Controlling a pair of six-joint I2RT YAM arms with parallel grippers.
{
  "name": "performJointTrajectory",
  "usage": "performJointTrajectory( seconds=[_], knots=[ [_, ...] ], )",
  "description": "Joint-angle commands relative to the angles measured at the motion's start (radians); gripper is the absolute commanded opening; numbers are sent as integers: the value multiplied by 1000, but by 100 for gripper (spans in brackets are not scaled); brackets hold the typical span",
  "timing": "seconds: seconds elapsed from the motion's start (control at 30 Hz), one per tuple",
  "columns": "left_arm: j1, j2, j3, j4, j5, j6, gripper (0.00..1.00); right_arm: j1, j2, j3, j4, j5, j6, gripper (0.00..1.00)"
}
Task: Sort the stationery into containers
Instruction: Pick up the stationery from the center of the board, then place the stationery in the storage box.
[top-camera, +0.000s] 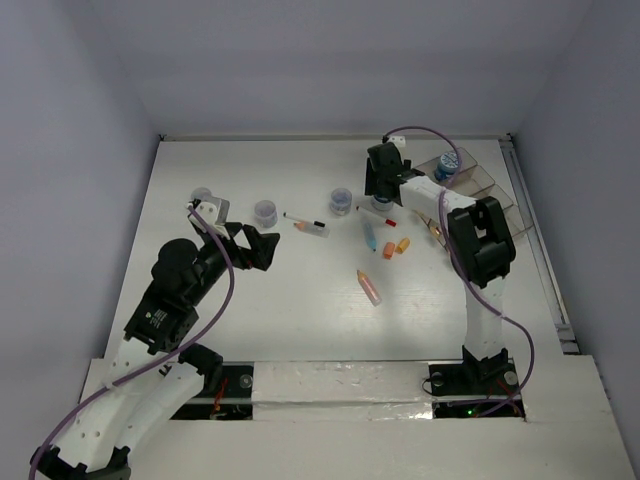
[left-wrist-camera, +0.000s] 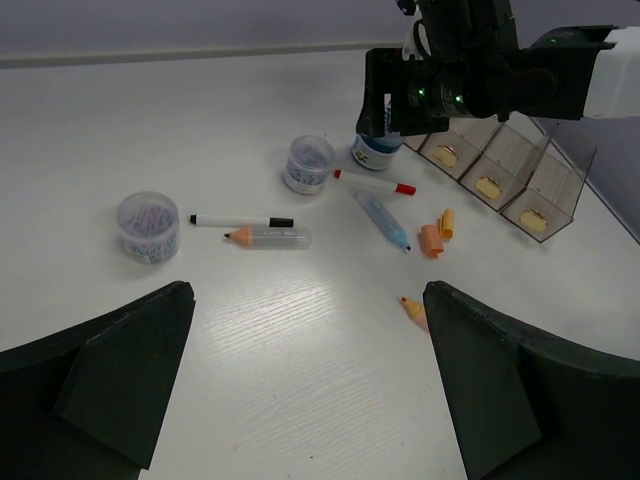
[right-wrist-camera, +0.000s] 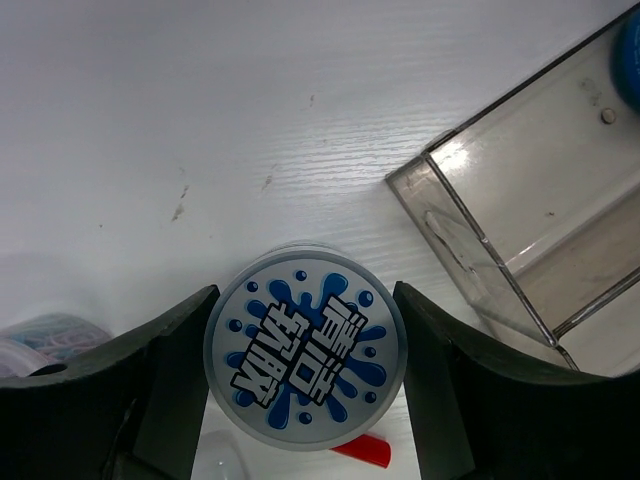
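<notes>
The right gripper (right-wrist-camera: 305, 375) clasped the blue-lidded jar (right-wrist-camera: 305, 350) from both sides (touching, it seemed), low over the table. The organiser tray (right-wrist-camera: 530, 190) lay close by, up to the right. The left gripper (left-wrist-camera: 308, 300) gaped wide, well apart.

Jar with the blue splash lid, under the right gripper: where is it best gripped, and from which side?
Across the round side wall of the jar, just under the lid, coming straight down from above. It stands upright with its flat top facing up, and the fingers of the right gripper flank it on opposite sides.
</notes>
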Motion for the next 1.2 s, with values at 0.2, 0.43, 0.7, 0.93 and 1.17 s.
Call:
performJointTrajectory(
  seconds=[0.2,0.43,0.7,0.93,1.17],
  knots=[
    [-5,6,-3,48,1,7,99,-44,-254,65,75,-42,-58,39],
    [-5,10,-3,45,-4,7,99,-210,-254,40,63,-139,-36,38],
    [-5,18,-3,45,-7,8,99,-265,-179,99,51,-167,-93,37],
    [-5,23,-3,44,-10,8,99,-274,-131,106,43,-165,-90,38],
    [5,24,-4,45,-10,7,99,-274,-124,83,43,-166,-78,41]
  ],
)
